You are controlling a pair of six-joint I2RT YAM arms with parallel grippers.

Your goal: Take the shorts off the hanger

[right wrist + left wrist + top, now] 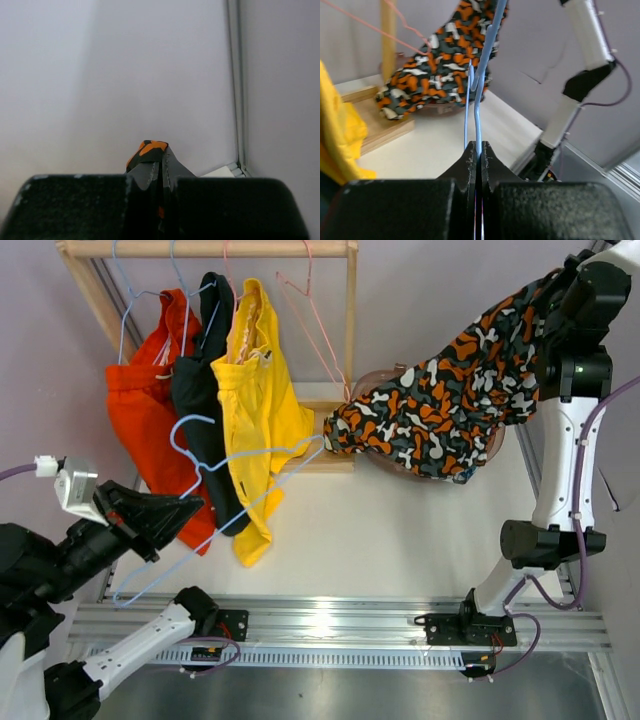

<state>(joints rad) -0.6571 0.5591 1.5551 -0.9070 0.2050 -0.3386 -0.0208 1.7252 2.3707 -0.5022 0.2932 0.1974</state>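
The orange-black-white patterned shorts (450, 400) hang stretched in the air, right of the wooden rack (210, 248). My right gripper (553, 292) is shut on their upper right corner; a fold of the cloth shows between its fingers in the right wrist view (152, 148). My left gripper (193, 508) is shut on the wire of a blue hanger (255, 455), whose far end is clear of the patterned shorts. In the left wrist view the wire (479, 115) runs up from the closed gripper (479, 148) across these shorts (440, 75). Orange-red (145, 410), black (200, 390) and yellow shorts (255, 400) hang on the rack.
An empty pink hanger (315, 335) hangs on the rack's right part. A round pinkish container (375, 382) sits under the patterned shorts, beside the rack's wooden base (320, 400). The metal rail (330, 625) with both arm bases runs along the near edge.
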